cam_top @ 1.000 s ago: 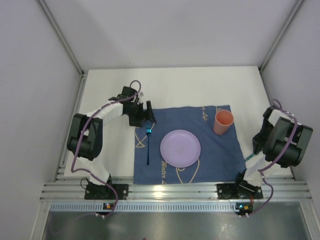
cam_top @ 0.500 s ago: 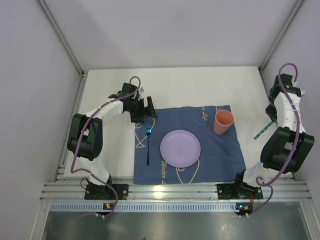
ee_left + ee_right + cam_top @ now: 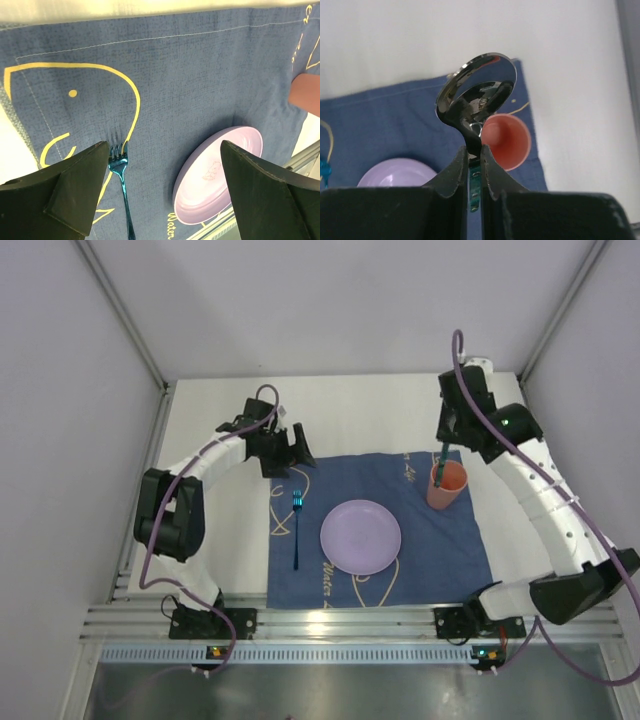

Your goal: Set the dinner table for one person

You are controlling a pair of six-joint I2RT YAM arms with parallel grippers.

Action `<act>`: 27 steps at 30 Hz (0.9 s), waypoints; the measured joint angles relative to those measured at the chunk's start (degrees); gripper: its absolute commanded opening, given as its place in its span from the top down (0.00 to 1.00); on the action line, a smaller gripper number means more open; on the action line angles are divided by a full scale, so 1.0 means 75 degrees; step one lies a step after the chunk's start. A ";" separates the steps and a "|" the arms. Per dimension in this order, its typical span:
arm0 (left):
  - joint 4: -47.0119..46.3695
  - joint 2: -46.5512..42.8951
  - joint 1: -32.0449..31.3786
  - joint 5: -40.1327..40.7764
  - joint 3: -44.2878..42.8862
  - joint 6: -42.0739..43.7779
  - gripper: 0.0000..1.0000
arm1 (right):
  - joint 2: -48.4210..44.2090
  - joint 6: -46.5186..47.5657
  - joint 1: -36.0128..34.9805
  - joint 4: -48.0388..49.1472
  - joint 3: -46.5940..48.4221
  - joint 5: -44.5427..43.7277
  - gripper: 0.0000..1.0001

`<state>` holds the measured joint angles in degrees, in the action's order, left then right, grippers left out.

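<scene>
Spoon, shiny metal with teal handle, clamped in right gripper over round orange cup; left gripper spread wide above blue fork.

I am working in a robotics lab test cell, not a lived-in room. Plain grey panels are enclosing the white surface on three sides, and bare metal corner posts are framing them. My left arm and right arm are standing bolted to slotted aluminium rails at the near edge. Purple cables are looping exposed along both arms. A sheet-metal shelf is lying below the rails.
</scene>
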<state>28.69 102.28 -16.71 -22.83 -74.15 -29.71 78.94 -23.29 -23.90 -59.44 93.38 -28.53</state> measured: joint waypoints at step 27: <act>0.0597 -0.2530 -0.0297 0.1355 0.1125 -0.0886 0.02 | 0.0947 -0.0175 -0.1046 0.2037 -0.5141 0.2183 1.00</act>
<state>33.17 83.31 -18.94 -12.67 -65.71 -36.36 86.04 -24.60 -31.75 -44.16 54.83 -12.16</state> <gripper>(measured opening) 0.982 0.058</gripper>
